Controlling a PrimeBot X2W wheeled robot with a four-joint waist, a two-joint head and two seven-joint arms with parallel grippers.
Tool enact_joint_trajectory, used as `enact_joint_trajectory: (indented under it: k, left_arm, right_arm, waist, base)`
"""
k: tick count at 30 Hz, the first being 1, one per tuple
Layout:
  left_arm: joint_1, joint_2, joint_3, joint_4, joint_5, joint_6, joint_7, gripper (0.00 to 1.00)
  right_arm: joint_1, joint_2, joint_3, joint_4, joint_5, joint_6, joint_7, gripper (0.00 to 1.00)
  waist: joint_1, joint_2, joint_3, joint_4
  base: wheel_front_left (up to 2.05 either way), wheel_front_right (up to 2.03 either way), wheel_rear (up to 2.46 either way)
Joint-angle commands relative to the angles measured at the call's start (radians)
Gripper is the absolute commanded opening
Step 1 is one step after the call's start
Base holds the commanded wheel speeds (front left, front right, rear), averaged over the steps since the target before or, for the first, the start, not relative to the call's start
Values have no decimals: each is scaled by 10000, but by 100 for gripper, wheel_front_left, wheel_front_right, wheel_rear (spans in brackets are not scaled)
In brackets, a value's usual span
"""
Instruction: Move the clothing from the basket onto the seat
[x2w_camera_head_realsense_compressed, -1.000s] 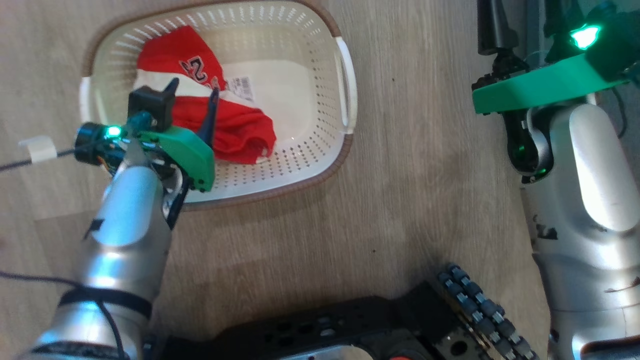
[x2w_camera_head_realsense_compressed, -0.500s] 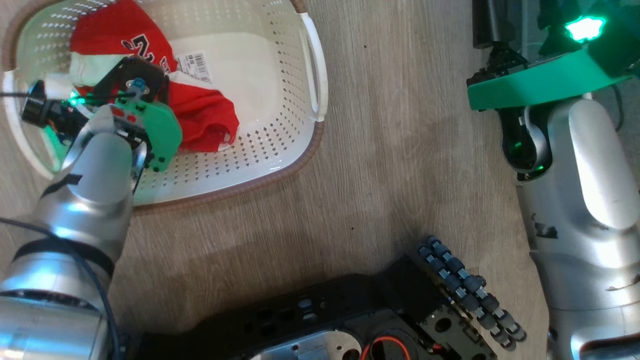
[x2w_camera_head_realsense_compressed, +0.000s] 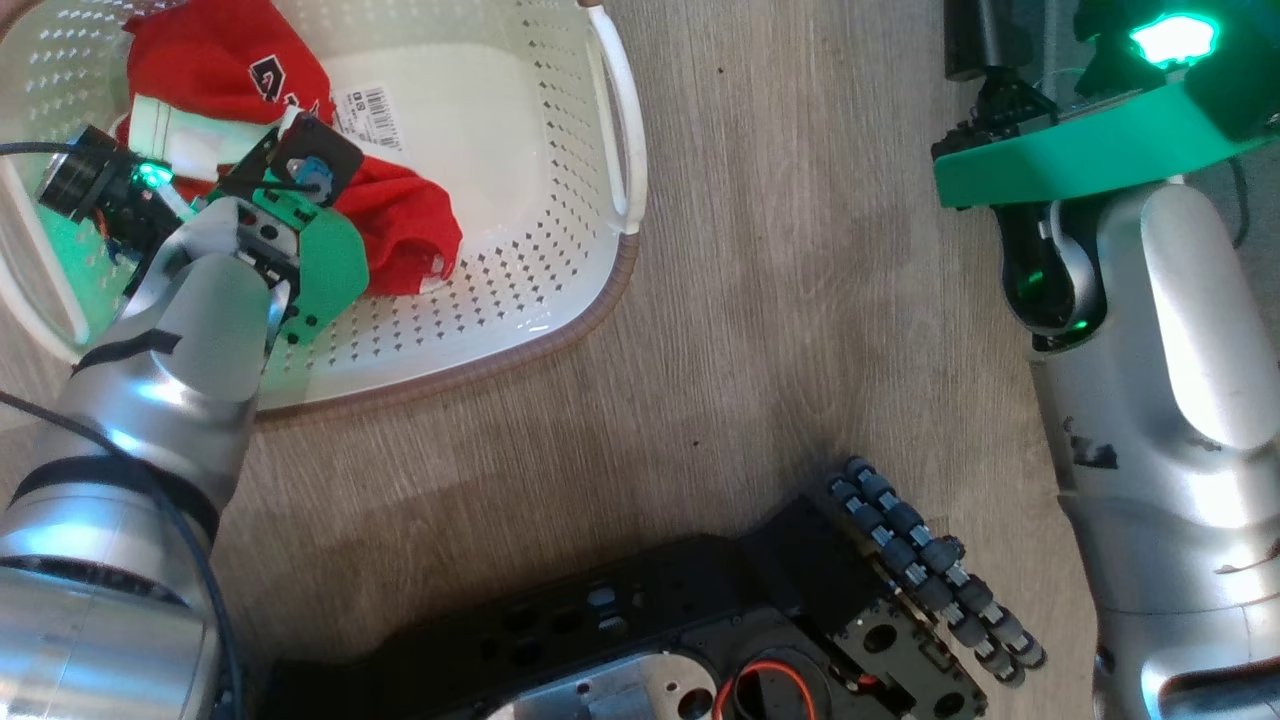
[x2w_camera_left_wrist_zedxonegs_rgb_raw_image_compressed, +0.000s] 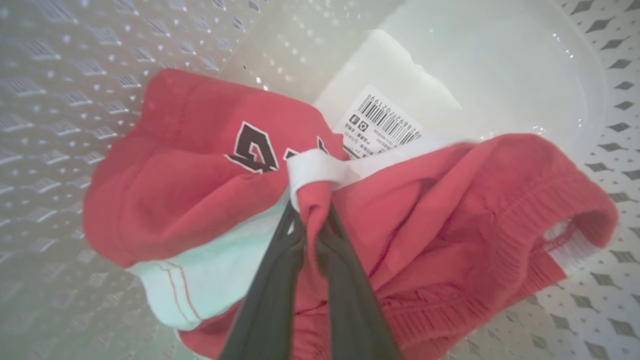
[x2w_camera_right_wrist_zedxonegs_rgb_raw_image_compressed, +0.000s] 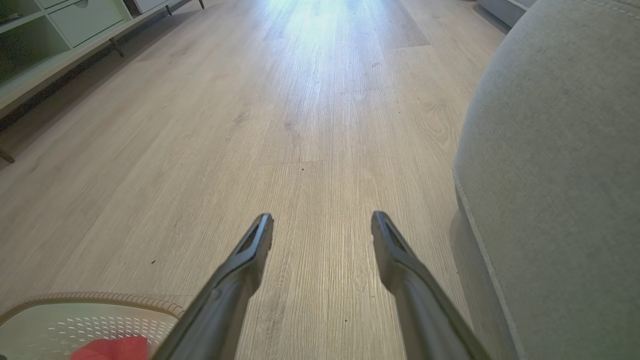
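Observation:
The clothing (x2w_camera_head_realsense_compressed: 410, 225), red with white trim and dark numerals, lies bunched in the cream basket (x2w_camera_head_realsense_compressed: 560, 290) at the head view's upper left. In the left wrist view my left gripper (x2w_camera_left_wrist_zedxonegs_rgb_raw_image_compressed: 311, 215) is shut on a pinched fold of the clothing (x2w_camera_left_wrist_zedxonegs_rgb_raw_image_compressed: 440, 200), red cloth squeezed between the two dark fingers, over the basket's floor (x2w_camera_left_wrist_zedxonegs_rgb_raw_image_compressed: 505, 65). My right gripper (x2w_camera_right_wrist_zedxonegs_rgb_raw_image_compressed: 322, 227) hangs open above the wooden floor with nothing between its fingers. The grey seat (x2w_camera_right_wrist_zedxonegs_rgb_raw_image_compressed: 560, 175) rises at that view's right side. A corner of the basket (x2w_camera_right_wrist_zedxonegs_rgb_raw_image_compressed: 95, 305) shows at its lower left.
A barcode label (x2w_camera_left_wrist_zedxonegs_rgb_raw_image_compressed: 382, 122) lies on the basket's floor beside the garments. The robot's dark base (x2w_camera_head_realsense_compressed: 700, 620) and a roller wheel (x2w_camera_head_realsense_compressed: 930, 570) are at the head view's bottom. A pale cabinet (x2w_camera_right_wrist_zedxonegs_rgb_raw_image_compressed: 65, 30) stands at the far left of the right wrist view.
My left gripper went from open above the clothing down into the basket and closed on a fold of it. The head camera shifted, sliding the basket up and left. The right arm held still.

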Motion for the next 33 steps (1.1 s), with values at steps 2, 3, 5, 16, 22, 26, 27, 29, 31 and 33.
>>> enact_joint_trajectory:
  k: [2, 3, 5, 16, 22, 26, 27, 29, 31, 33]
  left_arm:
    - [174, 212, 156, -10, -164, 0, -137, 0]
    - [207, 172, 202, -3, -252, -3, -195, 0]
    - [295, 70, 296, 7, -441, -31, -347, 0]
    - [1140, -709, 867, -502, -1711, -695, -836, 0]
    - [1855, -913, 995, -1440, -2219, -924, -843, 0]
    - [2472, -1021, 1085, -2181, -2647, -1054, -845, 0]
    - [2620, -1043, 1092, -2368, -2748, -1082, -845, 0]
    - [2906, -1076, 1084, -2739, -2939, -1132, -845, 0]
    - [3185, -1096, 1081, -3112, -3138, -1168, -845, 0]
    - [3454, -1108, 1079, -3473, -3335, -1191, -846, 0]
  right_arm:
    - [228, 120, 81, -282, 58, -4, -63, 100]
    - [230, 120, 58, -254, 46, -4, -63, 100]
    - [247, 120, 10, -210, 8, -4, -63, 100]
    - [643, 120, -138, 284, -426, -4, -63, 100]
    - [1009, 120, -256, 563, -728, -4, -63, 100]
    - [1369, 120, -443, 839, -927, -4, -63, 100]
    - [1481, 120, -504, 903, -967, -4, -63, 100]
    - [1708, 120, -621, 1046, -1052, -4, -63, 100]
    - [1951, 120, -703, 1183, -1122, -4, -63, 100]
    - [2195, 120, -748, 1314, -1176, -4, -63, 100]
  waist:
    - [-1, 0, -105, 14]
    - [-1, 0, -168, 29]
    - [-1, 0, -358, 79]
    - [-1, 0, -2351, 774]
    - [-1, 0, -3395, 1192]
    - [-1, 0, -4239, 1529]
    - [-1, 0, -4453, 1616]
    - [-1, 0, -4870, 1780]
    - [-1, 0, -5290, 1923]
    - [-1, 0, -5691, 2048]
  base:
    - [0, 0, 0]
    - [0, 0, 0]
    - [0, 0, 0]
    - [0, 0, 0]
    - [0, 0, 0]
    - [0, 0, 0]
    - [0, 0, 0]
    - [0, 0, 0]
    - [0, 0, 0]
    - [0, 0, 0]
